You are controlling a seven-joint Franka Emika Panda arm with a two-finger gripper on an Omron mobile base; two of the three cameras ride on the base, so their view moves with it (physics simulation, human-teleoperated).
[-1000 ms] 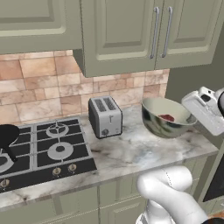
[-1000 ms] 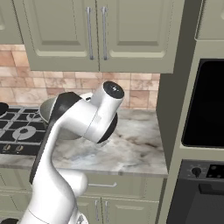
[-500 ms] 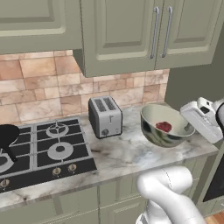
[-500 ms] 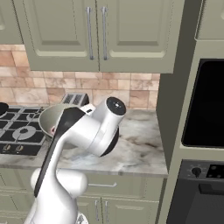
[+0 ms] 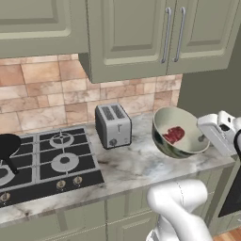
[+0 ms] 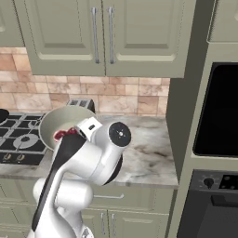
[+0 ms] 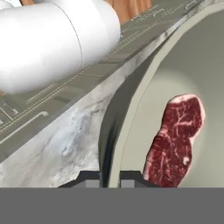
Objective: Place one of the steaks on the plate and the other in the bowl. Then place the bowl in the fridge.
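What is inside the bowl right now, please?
One dark red steak lies against the inner wall of the bowl. The near rim hides part of the bottom.

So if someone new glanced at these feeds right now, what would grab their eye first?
Probably the bowl, tilted and lifted off the marble counter right of the toaster, with the gripper pinching its rim. Next, the dark red steak lying inside it. In the right base view, the white arm fills the foreground, beside a black wall oven.

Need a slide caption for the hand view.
Gripper clamped on the bowl rim, steak inside.
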